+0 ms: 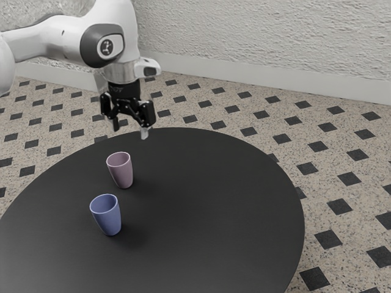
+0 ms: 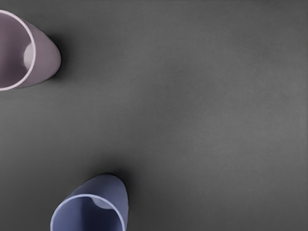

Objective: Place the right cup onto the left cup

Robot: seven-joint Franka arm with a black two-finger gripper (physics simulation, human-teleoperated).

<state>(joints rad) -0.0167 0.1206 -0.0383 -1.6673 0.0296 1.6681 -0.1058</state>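
Exterior view: a rough-textured pale wall (image 1: 263, 36), edged below by one plain baseboard (image 1: 244, 72), stands behind a speckled floor (image 1: 256, 97) patterned with dark diamonds. One black table (image 1: 214, 183) with a curved rim carries two cups, both upright and standing apart: one pink cup (image 1: 122, 172) and one blue cup (image 1: 109, 218). Of the two, the pink cup appears nearer the gripper (image 1: 130, 129), with the blue cup beyond it, toward the view's lower edge. One white arm (image 1: 55, 38) enters from the exterior view's upper left. Its end effector hangs in the air above the level of the cups, released, with two fingers (image 1: 145, 132) spread well apart and neither cup between them. This view supplies the room, the table's rim and the full outline of both cups.

Wrist view: the same two cups are seen obliquely from above, each partly cut by the frame, on the dark tabletop. This view adds detail of the interiors: one pale patch deep inside each cup, two in all. A soft shadow lies beside each base.
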